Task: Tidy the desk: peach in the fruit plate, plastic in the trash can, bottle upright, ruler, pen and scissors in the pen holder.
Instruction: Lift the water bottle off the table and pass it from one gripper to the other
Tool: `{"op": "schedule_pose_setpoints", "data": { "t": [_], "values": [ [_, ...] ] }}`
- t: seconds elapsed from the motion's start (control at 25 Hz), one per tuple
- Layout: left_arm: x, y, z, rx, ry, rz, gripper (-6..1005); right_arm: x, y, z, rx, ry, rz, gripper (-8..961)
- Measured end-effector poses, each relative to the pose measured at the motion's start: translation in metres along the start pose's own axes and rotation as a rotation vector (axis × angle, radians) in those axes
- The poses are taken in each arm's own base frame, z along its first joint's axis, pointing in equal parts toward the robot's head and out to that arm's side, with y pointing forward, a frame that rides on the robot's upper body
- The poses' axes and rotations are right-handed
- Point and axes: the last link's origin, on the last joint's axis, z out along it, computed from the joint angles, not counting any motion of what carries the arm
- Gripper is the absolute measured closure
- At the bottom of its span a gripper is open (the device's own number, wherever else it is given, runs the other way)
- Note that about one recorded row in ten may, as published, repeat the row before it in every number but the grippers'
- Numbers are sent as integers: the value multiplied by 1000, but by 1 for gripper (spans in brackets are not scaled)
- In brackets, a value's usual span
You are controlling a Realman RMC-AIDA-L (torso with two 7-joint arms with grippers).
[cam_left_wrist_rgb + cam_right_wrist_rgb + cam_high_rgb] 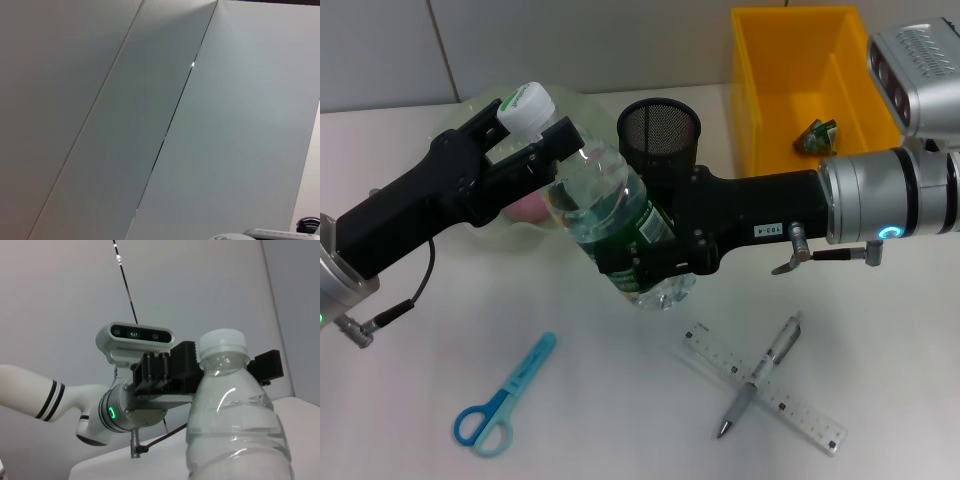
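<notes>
- Bottle [610, 225]: clear ribbed plastic, green label, white screw cap; held tilted above the white desk [410, 410], in front of the pen holder [659, 132]
- Left gripper [532, 128]: black fingers closed around the bottle's neck just under the cap
- Right gripper [650, 262]: black fingers clamped on the bottle's lower body
- Pen holder: black mesh cylinder, upright
- Scissors [503, 396]: blue handles, flat on the desk
- Pen [760, 375]: silver, lying across the clear ruler [763, 387]
- Bin [800, 85]: yellow, rectangular
</notes>
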Motion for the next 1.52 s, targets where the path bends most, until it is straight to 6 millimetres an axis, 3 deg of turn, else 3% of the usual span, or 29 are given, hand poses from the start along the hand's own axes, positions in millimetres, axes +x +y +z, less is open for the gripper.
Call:
{"op": "schedule_pose_setpoints", "data": {
  "t": [0.92, 1.16, 1.52],
  "values": [
    [0, 1, -1, -5, 3, -11, 172, 2, 2, -3, -4, -12, -1, 184],
    [0, 1, -1, -6, 3, -11, 353, 3, 3, -4, -3, -12, 1, 184],
    [0, 1, 0, -8, 2, -6, 373, 2, 3, -3, -4, -13, -2, 184]
  ]
}}
